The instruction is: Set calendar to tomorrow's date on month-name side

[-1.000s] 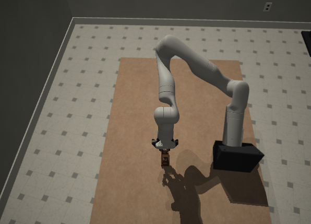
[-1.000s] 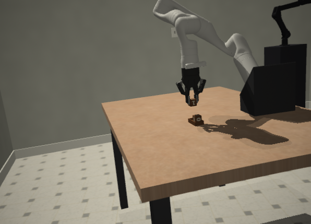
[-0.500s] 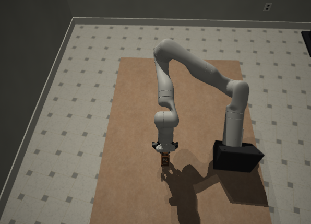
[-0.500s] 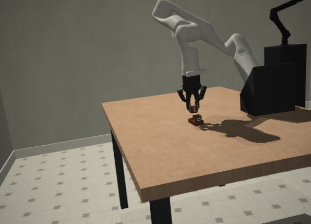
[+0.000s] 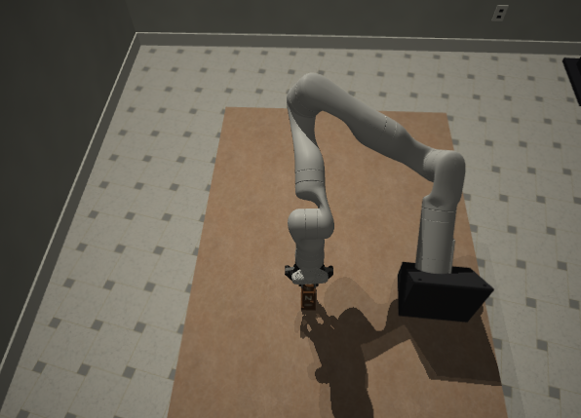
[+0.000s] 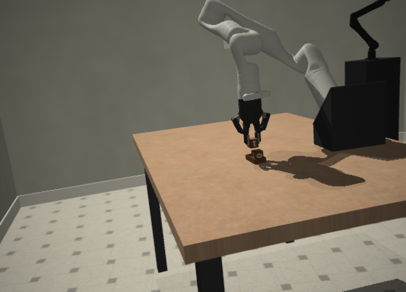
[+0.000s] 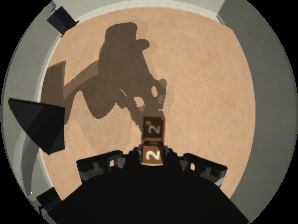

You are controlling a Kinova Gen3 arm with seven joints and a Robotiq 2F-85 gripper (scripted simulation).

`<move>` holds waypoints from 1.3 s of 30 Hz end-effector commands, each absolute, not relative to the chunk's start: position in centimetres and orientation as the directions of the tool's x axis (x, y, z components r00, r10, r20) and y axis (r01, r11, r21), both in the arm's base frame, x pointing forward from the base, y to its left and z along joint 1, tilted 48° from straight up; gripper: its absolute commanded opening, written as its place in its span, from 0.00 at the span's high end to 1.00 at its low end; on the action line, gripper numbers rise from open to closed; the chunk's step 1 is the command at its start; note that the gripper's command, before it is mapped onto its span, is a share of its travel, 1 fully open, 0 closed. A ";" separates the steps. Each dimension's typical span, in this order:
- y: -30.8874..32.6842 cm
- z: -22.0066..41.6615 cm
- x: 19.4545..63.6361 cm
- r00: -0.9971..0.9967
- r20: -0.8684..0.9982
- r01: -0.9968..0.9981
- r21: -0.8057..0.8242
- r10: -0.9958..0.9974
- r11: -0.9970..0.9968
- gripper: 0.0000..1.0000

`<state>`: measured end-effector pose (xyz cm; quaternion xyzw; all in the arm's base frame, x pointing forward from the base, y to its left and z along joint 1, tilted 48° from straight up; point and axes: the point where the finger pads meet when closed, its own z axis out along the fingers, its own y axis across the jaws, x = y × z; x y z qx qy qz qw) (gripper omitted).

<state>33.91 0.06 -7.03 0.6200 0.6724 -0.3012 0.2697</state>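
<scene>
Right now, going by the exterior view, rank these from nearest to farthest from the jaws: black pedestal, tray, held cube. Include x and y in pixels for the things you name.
1. Held cube (image 6: 253, 143) (image 7: 152, 155), between the jaws.
2. Tray (image 6: 256, 160), just below.
3. Black pedestal (image 5: 441, 298) (image 6: 354, 118), off to the right in that view.

1. Likely a robotics lab or test room — a jointed arm (image 5: 341, 95) (image 6: 250, 43) is mounted over a wood-topped table (image 5: 253, 201) (image 6: 204, 191).
2. A second, black arm (image 6: 361, 28) stands on a dark pedestal (image 6: 388, 99) behind — plain walls and speckled tile floor (image 5: 112, 225) (image 6: 85, 232) around.
</scene>
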 end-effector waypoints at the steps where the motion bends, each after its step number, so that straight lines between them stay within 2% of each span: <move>1: 0.1 -7.0 33.9 -0.086 -0.736 0.996 -0.070 0.672 0.051 0.74; 39: -0.2 -7.3 33.9 -0.086 -0.736 0.996 -0.069 0.672 0.051 0.74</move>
